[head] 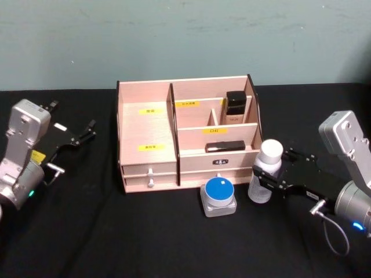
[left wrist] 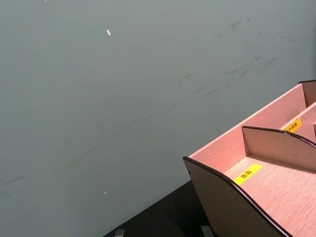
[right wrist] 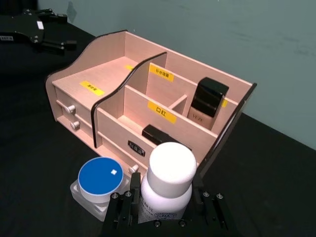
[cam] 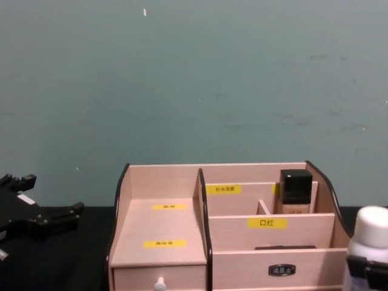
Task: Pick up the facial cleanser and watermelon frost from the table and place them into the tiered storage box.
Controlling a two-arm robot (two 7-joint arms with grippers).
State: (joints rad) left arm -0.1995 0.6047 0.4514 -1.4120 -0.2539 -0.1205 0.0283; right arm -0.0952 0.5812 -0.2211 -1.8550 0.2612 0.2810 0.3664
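Observation:
The facial cleanser (head: 268, 169), a tall white bottle with a rounded cap, stands just right of the tiered storage box (head: 146, 130). My right gripper (head: 262, 184) is shut on the bottle's upper body; in the right wrist view its fingers (right wrist: 124, 210) press both sides of the facial cleanser (right wrist: 170, 180). The watermelon frost (head: 218, 196), a squat jar with a blue lid, sits on the table in front of the box's drawers, left of the bottle. My left gripper (head: 74, 119) rests open at the far left, away from the box.
A black-capped beige bottle (head: 235, 107) stands in the box's back right compartment, and a flat black item (head: 225, 146) lies in the low front one. The box's large left compartment (right wrist: 96, 79) holds nothing. Black cloth covers the table; a grey-green wall stands behind.

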